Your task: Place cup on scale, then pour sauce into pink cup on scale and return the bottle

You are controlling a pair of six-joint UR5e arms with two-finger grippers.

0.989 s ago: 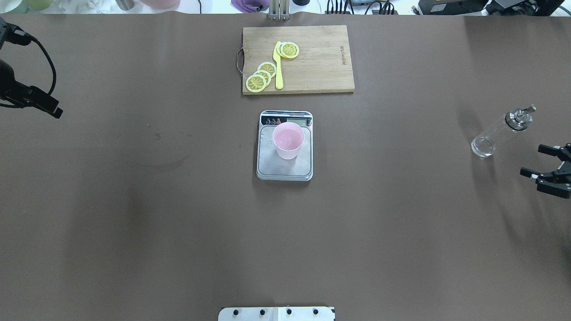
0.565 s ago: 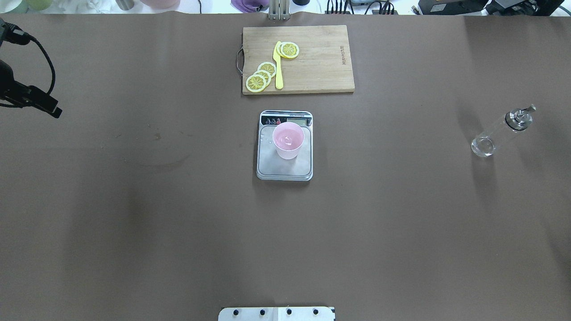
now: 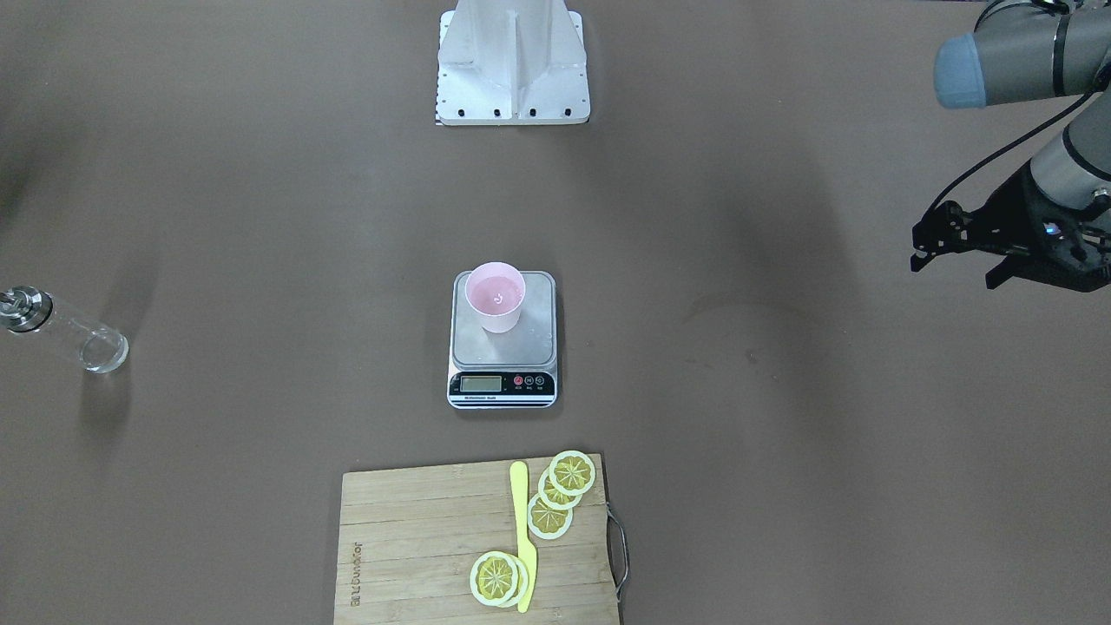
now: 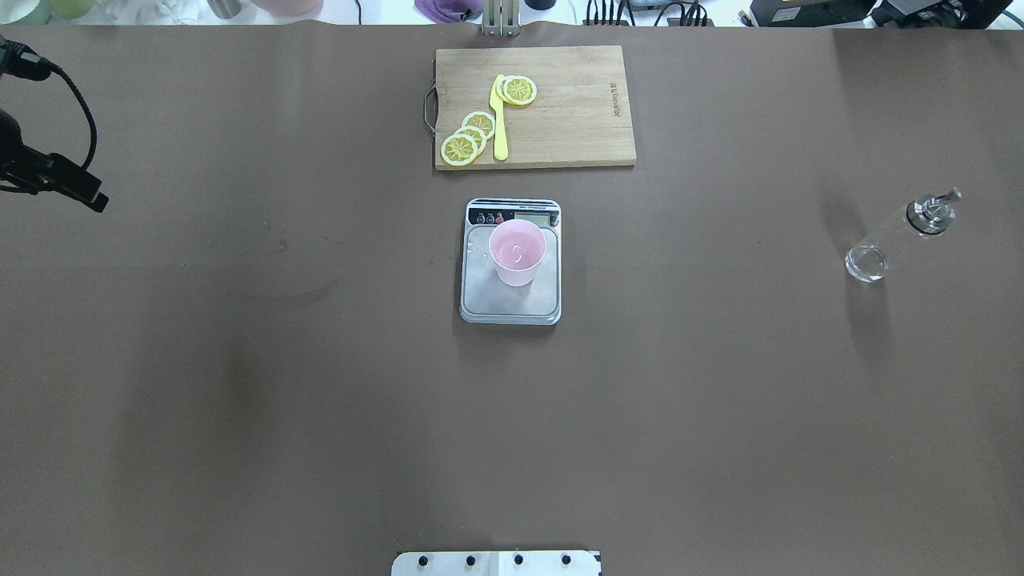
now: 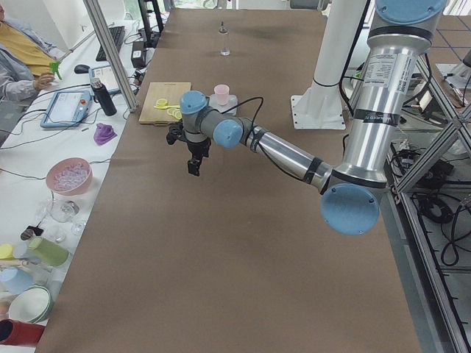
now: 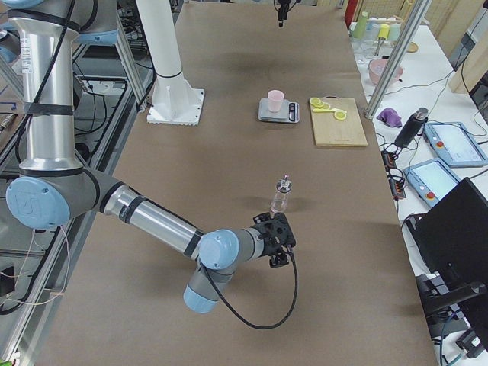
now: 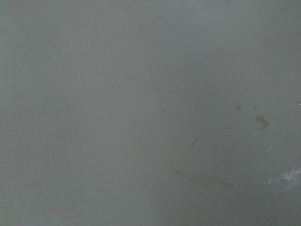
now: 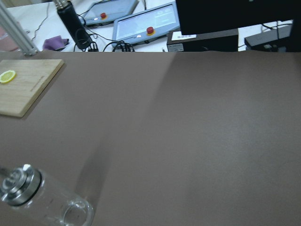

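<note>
Cup (image 4: 517, 252), pale pink, stands upright on the steel platform of the scale (image 4: 510, 306) at the middle of the desk (image 4: 320, 400). It sits about the platform's middle, with a gap to the black display strip, and a small glint shows inside it. At about the same depth, well off to the robot's right, the bottle (image 4: 892, 240) stands upright on the desk by itself, chrome cap on top. The right gripper (image 6: 276, 230) is near it at the desk's end, apart from the glass; it is spread wide open. The left gripper (image 4: 86, 192) hangs over the opposite end, well apart from everything, likewise wide open. Farther back lies a wooden cutting board (image 4: 568, 120) carrying lemon slices (image 4: 460, 149) and a yellow knife (image 4: 500, 128).
</note>
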